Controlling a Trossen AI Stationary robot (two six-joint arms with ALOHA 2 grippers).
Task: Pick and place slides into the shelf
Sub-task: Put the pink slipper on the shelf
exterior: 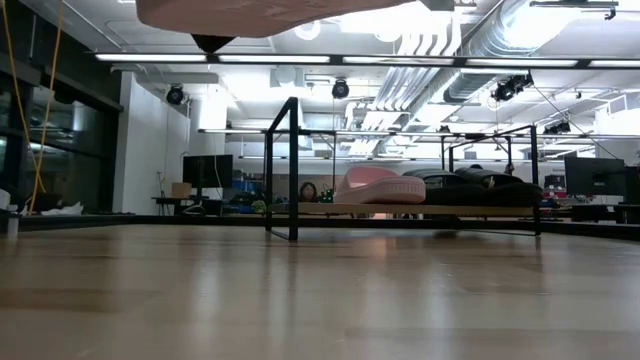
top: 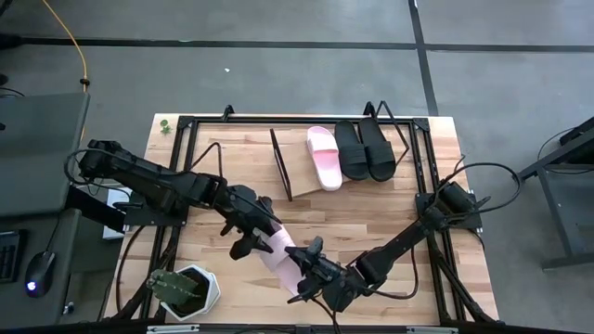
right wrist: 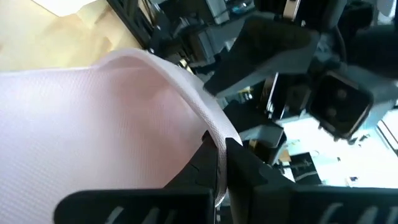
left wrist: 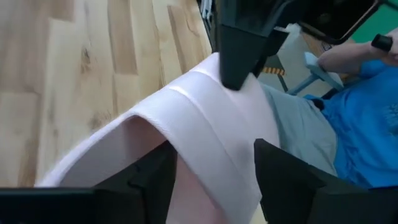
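One pale pink slide [top: 277,249] hangs in the air near the table's near edge, held between both grippers. In the low view only its sole [exterior: 250,14] shows, high above the tabletop. My left gripper [top: 249,237] is half open around it from the left, and my right gripper [top: 306,266] is shut on it from the right. The shelf [exterior: 340,209] stands toward the far edge. On it rest the other pink slide [top: 325,158] and two black slides [top: 365,148], side by side. My left gripper [left wrist: 214,163] has the slide's wide strap [left wrist: 205,137] between its two fingers, which lie across the strap. The slide is lifted clear of the table. My right gripper [right wrist: 221,154] pinches a thin edge of the slide [right wrist: 208,127] between its nearly closed fingertips. In the left wrist view one right finger [left wrist: 242,43] sits on the slide's far end.
A plant in a white pot [top: 190,289] stands at the near left corner. A black rail frame [top: 186,148] runs round the tabletop. A person in blue [left wrist: 367,124] sits beyond the table. Bare wood [top: 371,209] lies between the shelf and the grippers.
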